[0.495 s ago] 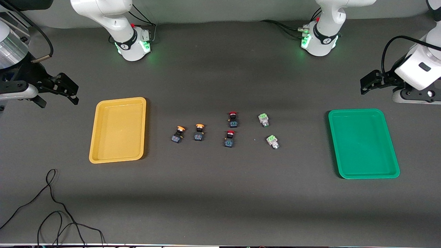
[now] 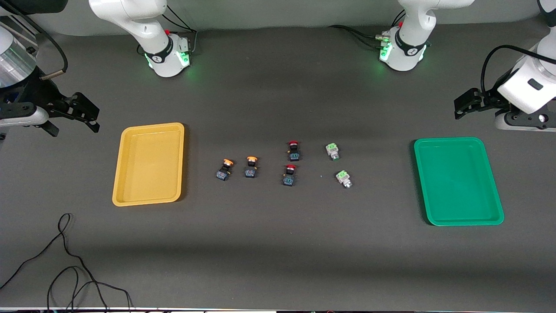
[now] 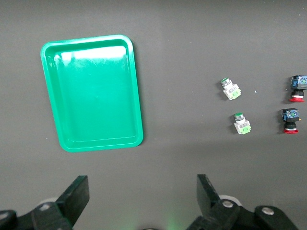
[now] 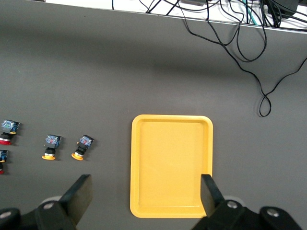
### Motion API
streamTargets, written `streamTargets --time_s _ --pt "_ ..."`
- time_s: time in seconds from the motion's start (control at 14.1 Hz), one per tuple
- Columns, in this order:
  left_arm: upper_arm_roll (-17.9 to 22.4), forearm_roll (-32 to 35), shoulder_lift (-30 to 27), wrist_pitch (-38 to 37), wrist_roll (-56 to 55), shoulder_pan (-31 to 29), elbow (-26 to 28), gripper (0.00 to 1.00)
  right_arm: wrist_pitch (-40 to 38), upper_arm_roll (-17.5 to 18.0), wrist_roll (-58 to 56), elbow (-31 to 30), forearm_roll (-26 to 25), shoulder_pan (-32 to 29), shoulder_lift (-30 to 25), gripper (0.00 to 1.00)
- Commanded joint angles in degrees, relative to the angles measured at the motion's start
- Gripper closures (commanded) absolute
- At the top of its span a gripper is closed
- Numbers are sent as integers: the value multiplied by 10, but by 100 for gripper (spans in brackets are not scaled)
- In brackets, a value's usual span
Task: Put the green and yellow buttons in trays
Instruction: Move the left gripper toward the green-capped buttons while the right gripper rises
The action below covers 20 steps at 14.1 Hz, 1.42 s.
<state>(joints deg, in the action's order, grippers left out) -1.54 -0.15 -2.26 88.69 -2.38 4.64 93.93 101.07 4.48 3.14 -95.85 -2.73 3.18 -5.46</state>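
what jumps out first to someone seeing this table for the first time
Two bright trays stand out on the dark table: a yellow tray toward the right arm's end and a green tray toward the left arm's end, both with nothing in them. Between them lie six small buttons: two yellow buttons beside the yellow tray, two red buttons in the middle, two green buttons toward the green tray.

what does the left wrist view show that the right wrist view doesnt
Only the left wrist view shows the green tray, the two green buttons and the open left gripper.

Only the right wrist view shows the yellow tray, the two yellow buttons, loose cables and the open right gripper.

Both show the two red buttons and the dark table.
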Motion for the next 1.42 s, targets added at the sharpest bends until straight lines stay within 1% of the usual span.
streamTargets --time_s 0.0,0.21,0.35,0.42,0.57,0.78,0.92,1.06,1.13,1.2,1.34 --pt "-3 -7 -9 -4 -5 5 3 0 3 1 -13 -11 12 -3 -11 0" --pt "-30 -15 -11 3 -55 5 12 0 -3 9 -16 -15 11 -2 -6 0" --pt "-54 -34 -11 8 -89 5 20 0 -29 9 -16 -14 11 -1 -6 0" --pt "-74 -39 -12 13 -118 5 27 0 -40 9 -17 -14 11 2 -5 0" --pt "-130 -39 -12 35 -203 5 41 0 -49 9 -17 -14 11 5 -1 0" --pt "-218 -39 -6 88 -334 5 66 0 -61 4 -16 -9 11 11 12 0" --pt "-258 -39 -5 132 -400 16 90 0 -60 6 -9 -6 11 13 20 0" --pt "-264 -38 -2 166 -465 46 107 0 -59 8 -12 -3 12 14 24 0" --pt "-264 -37 -2 182 -472 53 124 0 -59 8 -12 -1 13 14 24 1" --pt "-264 -37 -3 205 -472 55 151 0 -59 9 -8 -1 15 14 24 2" --pt "-264 -37 0 253 -474 53 203 0 -61 9 -5 -1 25 15 24 8"
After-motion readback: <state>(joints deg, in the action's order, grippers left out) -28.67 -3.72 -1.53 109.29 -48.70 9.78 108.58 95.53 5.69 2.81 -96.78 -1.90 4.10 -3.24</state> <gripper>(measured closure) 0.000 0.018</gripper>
